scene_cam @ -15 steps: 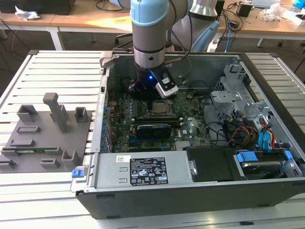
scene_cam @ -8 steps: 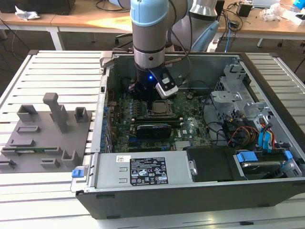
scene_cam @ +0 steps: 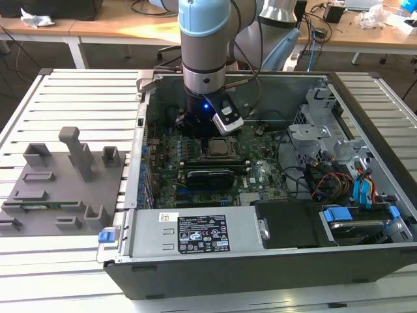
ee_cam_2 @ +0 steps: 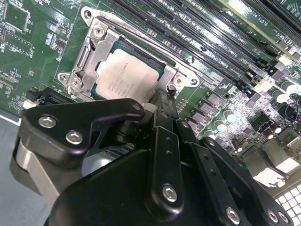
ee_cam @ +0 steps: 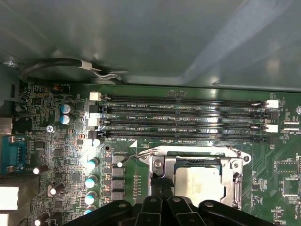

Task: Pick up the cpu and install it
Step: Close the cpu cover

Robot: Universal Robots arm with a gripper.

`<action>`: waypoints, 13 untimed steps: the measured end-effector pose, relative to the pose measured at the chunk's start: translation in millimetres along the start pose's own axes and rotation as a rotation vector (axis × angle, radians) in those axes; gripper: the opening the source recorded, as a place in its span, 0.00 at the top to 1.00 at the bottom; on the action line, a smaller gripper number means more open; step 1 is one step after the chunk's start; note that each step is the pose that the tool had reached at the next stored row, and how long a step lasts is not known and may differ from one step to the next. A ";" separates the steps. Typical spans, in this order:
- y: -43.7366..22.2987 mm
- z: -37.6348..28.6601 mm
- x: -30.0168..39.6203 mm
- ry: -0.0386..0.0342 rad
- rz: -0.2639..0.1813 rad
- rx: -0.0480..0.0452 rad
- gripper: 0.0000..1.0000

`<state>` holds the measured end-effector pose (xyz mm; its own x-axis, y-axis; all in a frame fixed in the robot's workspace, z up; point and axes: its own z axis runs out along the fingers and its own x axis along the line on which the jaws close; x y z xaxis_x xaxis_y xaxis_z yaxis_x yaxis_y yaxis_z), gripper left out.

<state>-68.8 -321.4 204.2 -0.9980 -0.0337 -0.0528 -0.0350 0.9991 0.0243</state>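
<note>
1. The cpu (ee_cam_2: pixel 126 75) sits flat in its socket on the motherboard (ee_cam_2: pixel 28 42). Its pale top shows through the window of the metal socket frame (ee_cam_2: pixel 89 52), so it looks installed rather than waiting to be picked up.
2. My end effector (ee_cam_2: pixel 161 101) is just beside the cpu, its tips down at the frame's edge. In the exterior view the chip lies toward the exterior view's right of me.
3. The cpu is square, with no long axis; its sides run parallel to the memory slots (ee_cam: pixel 183 115).
4. My fingertips look pressed together, with nothing visible between them.
5. My arm (scene_cam: pixel 204 39) points straight down into the open computer case (scene_cam: pixel 195 261) on the slatted worktop (scene_cam: pixel 71 98).
</note>
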 end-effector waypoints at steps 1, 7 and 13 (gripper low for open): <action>-0.1 0.2 0.0 -0.0001 0.000 -0.0001 0.89; -0.4 1.4 0.1 0.0001 0.000 0.0001 0.89; -0.2 -1.4 -0.1 0.0000 0.000 -0.0004 0.89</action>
<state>-68.8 -321.7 205.6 -0.9980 -0.0336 -0.0528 -0.0349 0.9991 0.0247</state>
